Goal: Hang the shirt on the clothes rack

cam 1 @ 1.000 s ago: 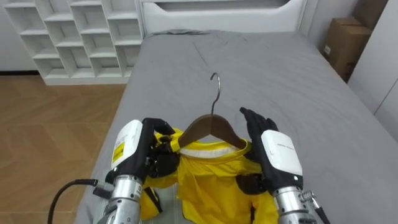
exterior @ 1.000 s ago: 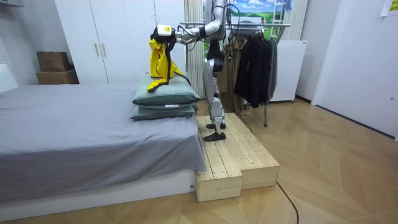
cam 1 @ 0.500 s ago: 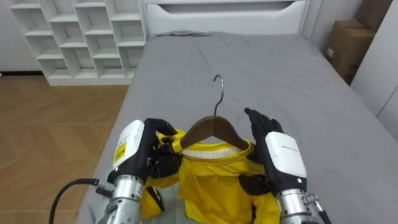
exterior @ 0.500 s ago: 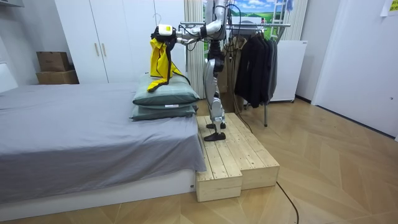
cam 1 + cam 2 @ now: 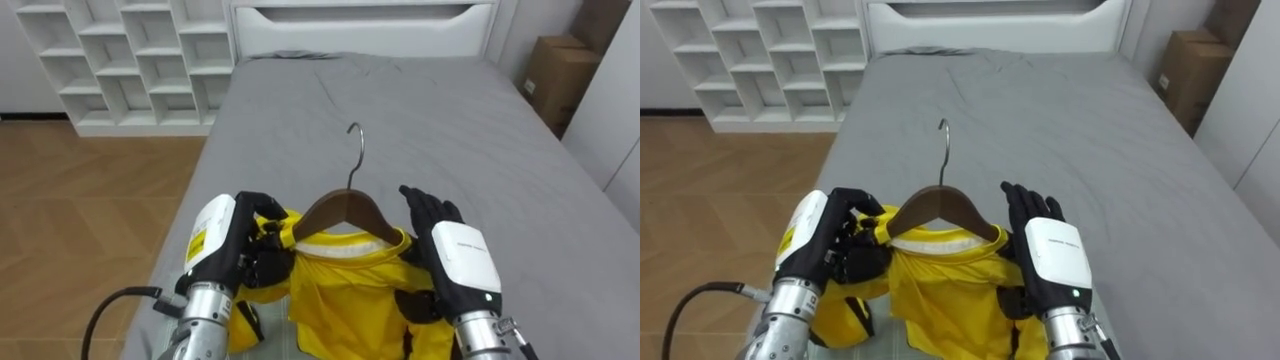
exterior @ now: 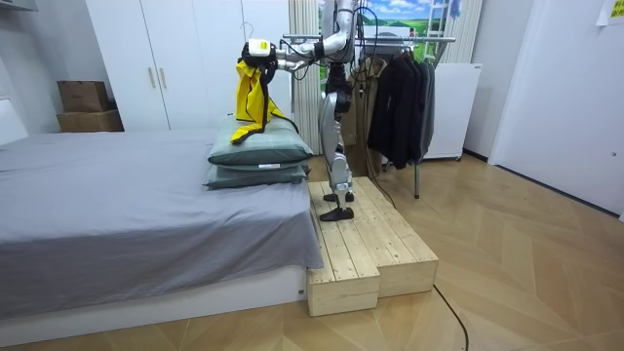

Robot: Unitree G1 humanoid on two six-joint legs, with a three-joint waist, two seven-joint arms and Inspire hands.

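A brown wooden hanger (image 5: pixel 345 209) with a metal hook (image 5: pixel 354 150) is held up over the grey bed, and a yellow garment (image 5: pixel 340 290) hangs from it. My left hand (image 5: pixel 248 240) is curled round the hanger's left end and the yellow cloth there. My right hand (image 5: pixel 448 250) stands beside the hanger's right shoulder with its fingers straight, touching the cloth. In the right eye view the hanger (image 5: pixel 939 205) sits between the left hand (image 5: pixel 840 240) and the right hand (image 5: pixel 1045 248). In the room view I stand on a wooden platform with the yellow garment (image 6: pixel 251 93) held out over the pillows.
The grey bed (image 5: pixel 420 120) stretches ahead, with white cube shelves (image 5: pixel 130 55) at the far left and a cardboard box (image 5: pixel 555 70) at the right. In the room view, stacked pillows (image 6: pixel 258 156) lie under the garment and a rack of dark clothes (image 6: pixel 400 93) stands behind me.
The eye view has shifted slightly. My right hand has slipped a little down and to the right along the hanger's shoulder; the left hand keeps its hold.
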